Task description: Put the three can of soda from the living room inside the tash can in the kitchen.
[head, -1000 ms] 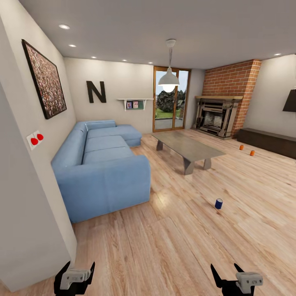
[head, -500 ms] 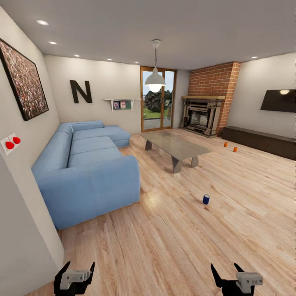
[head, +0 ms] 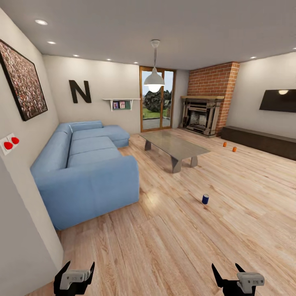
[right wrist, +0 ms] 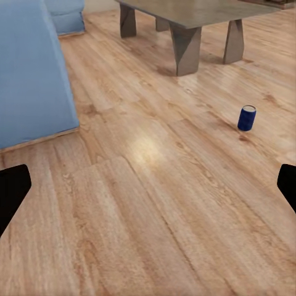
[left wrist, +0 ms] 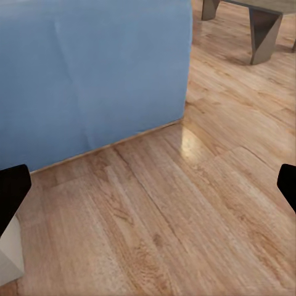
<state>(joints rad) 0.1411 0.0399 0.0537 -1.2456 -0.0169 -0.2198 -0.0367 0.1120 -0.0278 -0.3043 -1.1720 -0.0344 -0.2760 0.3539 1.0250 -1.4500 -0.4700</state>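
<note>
The robot stood in the living room on a light wood plank floor (head: 172, 246), looking across the room. The left gripper (head: 75, 276) and the right gripper (head: 228, 278) both hung low over bare planks, each with its black fingers spread wide and nothing between them.

The dark blue can (head: 205, 199) stood upright on the floor, out in the open between the right gripper and the grey low table (head: 174, 144), well apart from both. In the right wrist view that same can (right wrist: 246, 118) stood alone on the planks, short of the table's legs. The two orange cans stood farther off toward the far side of the floor: one orange can (head: 225, 144) and, just beside it, the other orange can (head: 234, 149), both upright, near the dark low cabinet (head: 263, 142) that ran along the wall under the TV (head: 277, 100). They were well apart from the blue one.

The blue corner sofa (head: 86, 164) ran along the wall on the robot's left, its near end close to the left gripper; in the left wrist view its blue side panel (left wrist: 92, 74) met the floor. Beyond the table stood the red brick fireplace (head: 205, 107) and a glazed door (head: 158, 102), with a pendant lamp (head: 154, 79) hanging above the table.
</note>
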